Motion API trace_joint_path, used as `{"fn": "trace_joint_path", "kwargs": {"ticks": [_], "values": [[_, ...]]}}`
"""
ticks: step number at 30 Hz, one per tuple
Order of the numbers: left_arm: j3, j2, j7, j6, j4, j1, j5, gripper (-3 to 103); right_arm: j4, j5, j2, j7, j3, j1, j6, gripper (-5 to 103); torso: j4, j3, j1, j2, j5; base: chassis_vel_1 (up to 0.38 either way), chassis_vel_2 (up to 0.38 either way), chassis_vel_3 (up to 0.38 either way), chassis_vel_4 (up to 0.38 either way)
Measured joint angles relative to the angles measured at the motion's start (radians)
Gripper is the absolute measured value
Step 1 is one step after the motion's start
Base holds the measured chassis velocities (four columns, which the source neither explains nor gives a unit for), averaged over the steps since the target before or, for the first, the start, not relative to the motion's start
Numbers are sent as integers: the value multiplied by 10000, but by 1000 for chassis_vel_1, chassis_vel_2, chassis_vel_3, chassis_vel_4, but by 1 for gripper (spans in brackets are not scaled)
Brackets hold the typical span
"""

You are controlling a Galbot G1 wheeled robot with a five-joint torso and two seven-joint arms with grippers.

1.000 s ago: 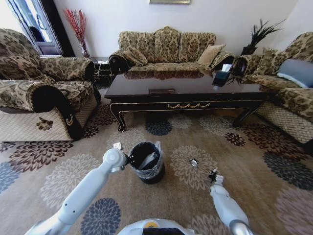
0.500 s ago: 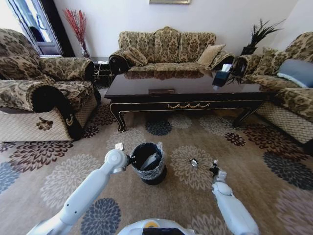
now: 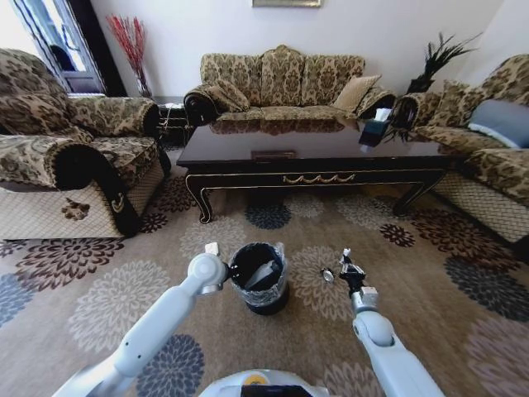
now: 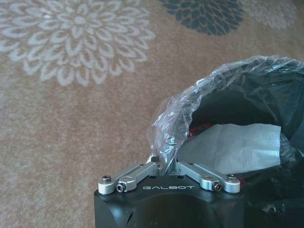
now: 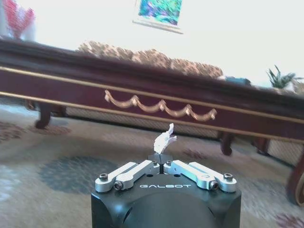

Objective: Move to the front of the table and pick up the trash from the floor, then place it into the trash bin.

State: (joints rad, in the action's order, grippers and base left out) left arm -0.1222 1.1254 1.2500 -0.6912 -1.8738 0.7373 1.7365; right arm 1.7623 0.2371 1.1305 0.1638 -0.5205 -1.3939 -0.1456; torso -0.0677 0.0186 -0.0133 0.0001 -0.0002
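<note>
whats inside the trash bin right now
Inside the trash bin, a flat white paper-like piece and something red beneath it show. The dark bottom is hidden.

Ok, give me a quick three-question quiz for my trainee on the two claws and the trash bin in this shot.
1. True or false: the right claw is shut on a small crumpled scrap.
2. What does the left claw pinch? A) a table leg B) the bin's plastic liner C) a cushion
3. Fill in: the flat white piece lies inside the ___.
Key: 1 true; 2 B; 3 trash bin.
</note>
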Motion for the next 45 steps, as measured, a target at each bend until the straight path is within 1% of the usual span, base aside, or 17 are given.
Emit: {"fn": "trace_joint_path", "kwargs": {"ticks": [2,4,6,7,10,14,17,18,23,31,32,34,37,38,42,44,45], "values": [[-236,94,6,3,112,-129,-56,0,647,-69,-80,-92,37,-337,0,0,-1,1,-1,-1,3,0,0,0,0],[-314,132,6,6,155,-175,-76,0,873,-118,-111,-135,45,-461,-6,0,0,1,-1,0,2,0,0,0,0],[-598,284,7,35,288,-335,-161,0,1371,-512,-147,-296,59,-778,-178,0,0,0,0,0,1,0,0,0,0],[-598,284,7,35,288,-335,-161,0,1371,-512,-147,-296,59,-778,-178,0,0,0,0,0,1,0,0,0,0],[-930,485,8,64,389,-468,-260,0,1822,-1157,-159,-618,64,-1114,-560,0,-1,1,-1,-1,3,0,0,0,0],[-1215,628,7,83,424,-549,-365,0,2350,-1226,-192,-890,148,-1575,-741,0,-2,0,0,0,4,0,0,0,0],[-1437,721,7,86,424,-603,-419,0,2823,-1346,-277,-1316,192,-2055,-1013,0,-1,1,-1,-1,2,0,0,0,0],[-1437,721,7,86,424,-603,-419,0,2823,-1346,-277,-1316,192,-2055,-1013,0,-1,1,-1,-1,2,0,0,0,0],[-1725,775,11,84,416,-672,-492,0,3415,-1729,-210,-2079,321,-2752,-1469,0,0,0,-1,-1,2,0,0,0,0],[-1928,990,23,77,450,-657,-606,0,3894,-2042,-33,-2412,508,-3316,-1537,0,-1,0,-1,0,2,0,0,0,0],[-1942,1008,24,77,450,-655,-612,0,3910,-2081,-27,-2436,536,-3377,-1541,-3,-1,0,-1,0,1,0,0,0,0],[-1952,1015,27,77,448,-656,-618,0,3915,-2107,-26,-2451,550,-3419,-1547,-3,-1,0,0,0,1,0,0,0,0],[-1964,1022,33,76,422,-677,-622,0,3925,-2176,-12,-2472,630,-3511,-1558,12,-1,1,0,0,2,0,0,0,0],[-1964,1022,33,76,422,-677,-622,0,3925,-2176,-12,-2472,630,-3511,-1558,12,-1,1,0,0,2,0,0,0,0],[-1919,931,37,69,340,-535,-644,0,3877,-2213,26,-2448,702,-3506,-1559,33,0,1,-1,0,2,0,0,0,0],[-1911,920,38,65,328,-510,-645,0,3871,-2214,27,-2448,711,-3506,-1558,33,0,1,-1,0,1,0,0,0,0],[-1887,907,38,58,309,-464,-648,0,3850,-2215,37,-2444,730,-3504,-1557,38,0,1,-1,0,2,0,0,0,0]]}}
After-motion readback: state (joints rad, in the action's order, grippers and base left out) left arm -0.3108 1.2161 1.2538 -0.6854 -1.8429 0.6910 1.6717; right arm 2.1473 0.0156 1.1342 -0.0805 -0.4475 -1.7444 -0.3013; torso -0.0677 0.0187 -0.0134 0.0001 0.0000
